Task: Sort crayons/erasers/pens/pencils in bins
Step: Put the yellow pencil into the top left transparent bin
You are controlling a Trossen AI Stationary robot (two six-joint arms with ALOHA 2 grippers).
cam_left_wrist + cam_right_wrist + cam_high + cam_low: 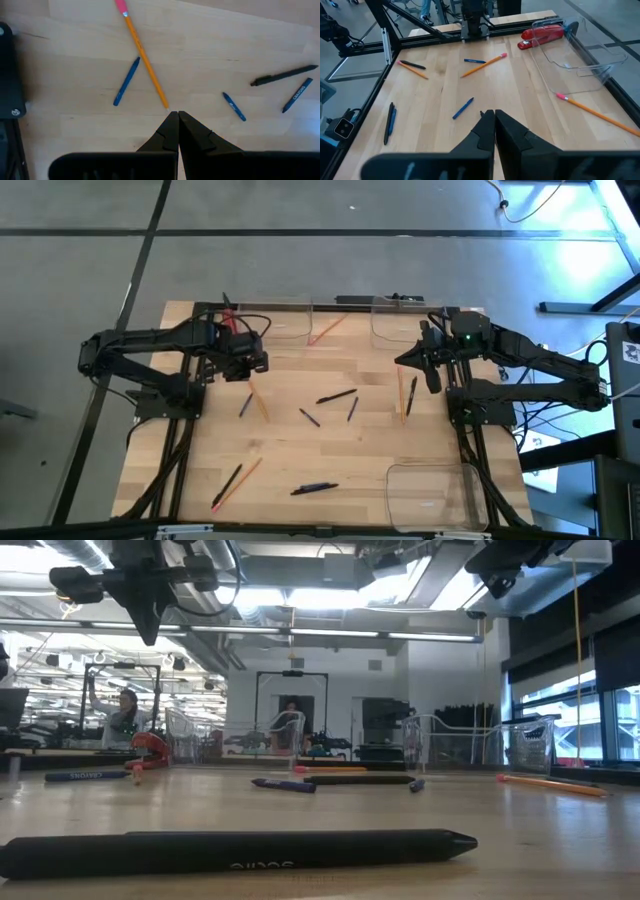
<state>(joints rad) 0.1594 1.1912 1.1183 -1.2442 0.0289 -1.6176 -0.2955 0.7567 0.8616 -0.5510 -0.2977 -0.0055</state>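
Both grippers hover shut and empty above the wooden table [330, 450]. My left gripper [177, 117] [250, 367] is over an orange pencil [145, 57] [258, 402] and a blue crayon [126, 81]. A black pen [284, 75] [337, 396] and two more blue crayons [234, 106] [296, 95] lie flat toward mid-table. My right gripper [494, 116] [432, 377] is near a pencil [402, 395] and a black pen [412, 395]. A clear bin [580, 55] stands at the far edge, with a pencil [597, 112] [325, 330] lying beside it.
A second clear bin [275, 320] stands at the far edge and a third [435, 495] at the near right corner. A red object [542, 36] lies at the far left. Near the front edge lie a pen and pencil [235, 483] and a dark pen [313, 488] [235, 850].
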